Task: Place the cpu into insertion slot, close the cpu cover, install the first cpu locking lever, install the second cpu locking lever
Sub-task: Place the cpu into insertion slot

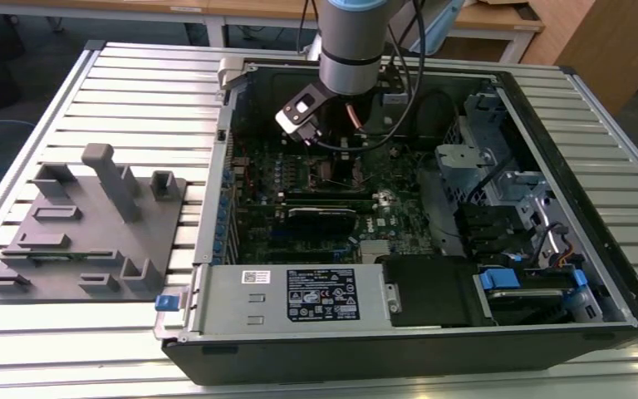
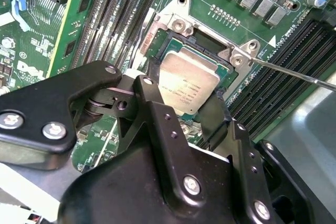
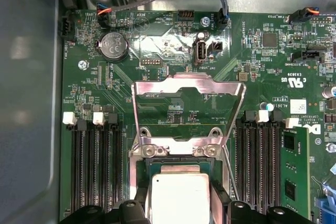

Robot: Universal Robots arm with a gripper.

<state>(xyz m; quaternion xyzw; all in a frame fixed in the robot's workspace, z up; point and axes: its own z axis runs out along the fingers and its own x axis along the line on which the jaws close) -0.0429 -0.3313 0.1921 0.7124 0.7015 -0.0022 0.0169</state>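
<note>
Entry 1, claw (image 2: 186,97): black, its 2 fingers (image 2: 157,95) clamped against opposite edges of the cpu (image 2: 189,82), as seen in both wrist views.
Entry 2, cpu: silvery-grey square, held flat in or just over the insertion slot (image 2: 209,44). Whether it is fully seated cannot be told.
Entry 3, cpu cover (image 3: 187,83): silver frame, swung open and hinged at 1 edge of the insertion slot, with green board visible through its cut-out.
Entry 4, locking lever (image 2: 294,73): thin metal rod, angling away from 1 corner of the insertion slot.
Entry 5, motherboard (image 3: 262,77): green, with long black memory slots (image 3: 97,166) on 2 sides of the insertion slot and a coin battery (image 3: 114,45) beyond the cpu cover.
Entry 6, arm (image 1: 352,50): reaches down into the open computer case (image 1: 585,150).
Entry 7, bench (image 1: 153,75): slatted metal, carrying the computer case. A grey fixture tray (image 1: 86,241) sits beside the case on the exterior view's left.
</note>
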